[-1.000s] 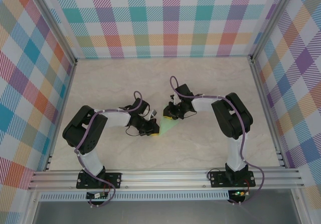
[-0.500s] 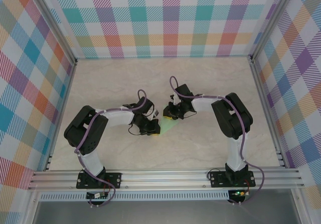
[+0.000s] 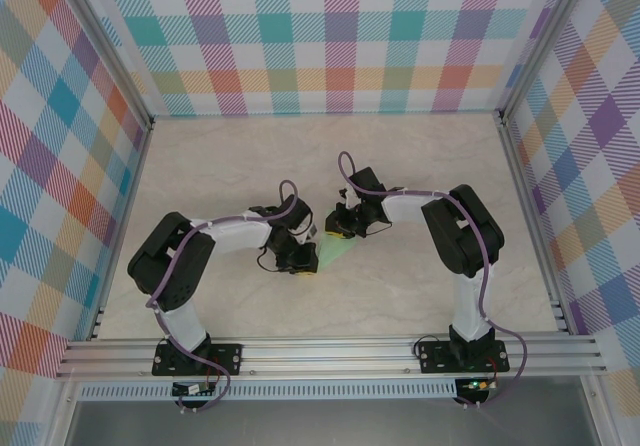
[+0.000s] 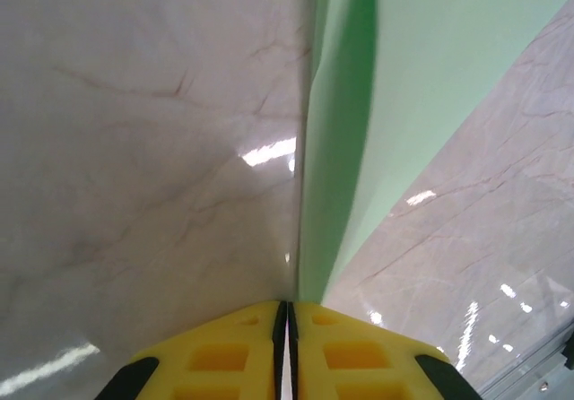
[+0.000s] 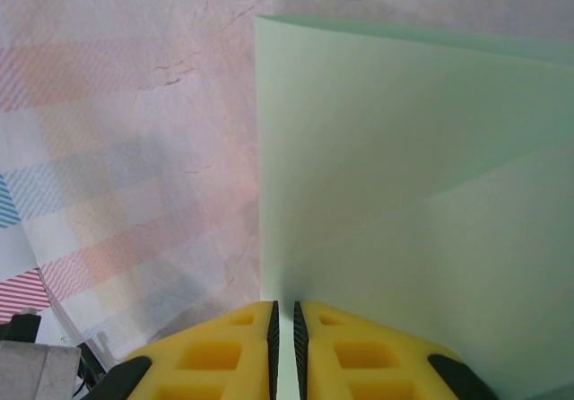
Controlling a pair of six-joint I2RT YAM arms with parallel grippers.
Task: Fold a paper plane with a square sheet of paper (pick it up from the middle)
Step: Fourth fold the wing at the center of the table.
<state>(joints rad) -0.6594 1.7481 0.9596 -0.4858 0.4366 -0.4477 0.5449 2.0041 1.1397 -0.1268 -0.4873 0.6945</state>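
Pale mint-green sheet of paper (image 3: 338, 253) lies folded on the marble-look table (image 3: 220, 166), about midway between the two arms. From above it seems to be a small wedge, though the arms hide much of it. The left pincer (image 3: 305, 263) sits at the paper's near-left end and the right pincer (image 3: 339, 232) at its far edge, the two close together.

In the right wrist view the yellow fingertips (image 5: 224, 355) stand almost together, with a sliver of green showing in the slit between them. The right pincer (image 5: 284, 324) rests at the sheet of paper (image 5: 404, 194), whose layers spread away from it with a diagonal crease across them.

In the left wrist view the left pincer (image 4: 287, 324) also shows only a hairline slit between its tips. A raised fold of the sheet of paper (image 4: 404, 77) runs right down to that slit — whether it is pinched there or merely touches the tips, I cannot tell.

Plaid panels (image 3: 340, 36) wall the table on three sides.
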